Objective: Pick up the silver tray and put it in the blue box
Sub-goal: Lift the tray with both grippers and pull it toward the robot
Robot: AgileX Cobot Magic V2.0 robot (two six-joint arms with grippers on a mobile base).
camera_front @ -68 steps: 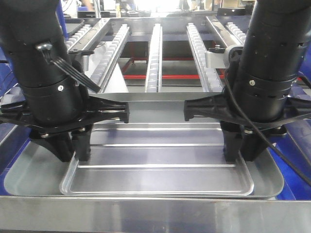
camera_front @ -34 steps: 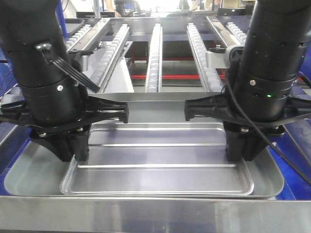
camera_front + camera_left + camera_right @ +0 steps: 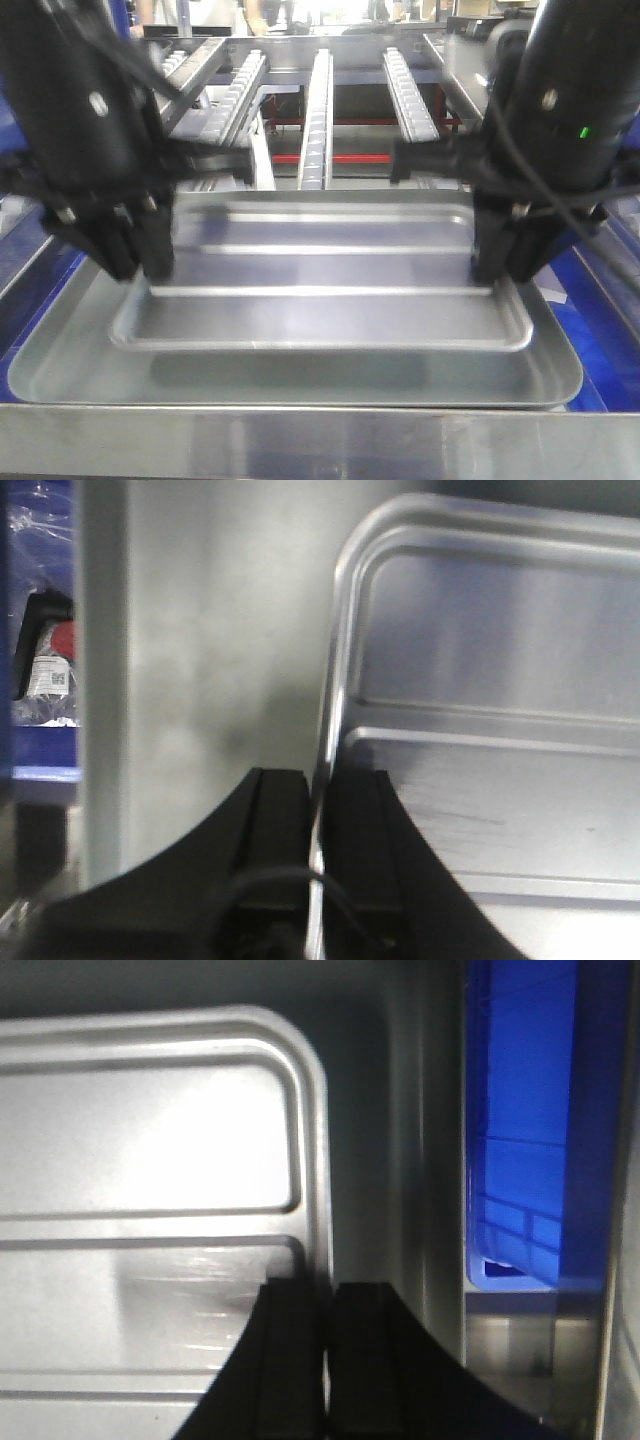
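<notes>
The silver tray point(image 3: 320, 310) hangs between my two arms, raised a little above a wider metal pan, with its shadow under it. My left gripper point(image 3: 135, 265) is shut on the tray's left rim. In the left wrist view the rim point(image 3: 335, 680) runs between the black fingers point(image 3: 280, 820). My right gripper point(image 3: 505, 270) is shut on the right rim. In the right wrist view the tray point(image 3: 150, 1130) lies to the left and the gripper point(image 3: 326, 1310) pinches its edge. The blue box point(image 3: 520, 1140) shows to the right of the pan in that view.
A wider shallow metal pan point(image 3: 300, 385) lies under the tray. A flat steel rail point(image 3: 320, 445) runs along the front. Roller conveyor rails point(image 3: 318, 110) stretch away behind. Blue plastic point(image 3: 600, 310) shows at the right edge. A packaged item point(image 3: 45, 670) lies far left.
Both grippers have risen with the silver tray held between them. The tray has come up off the pan and now casts a shadow on it.
</notes>
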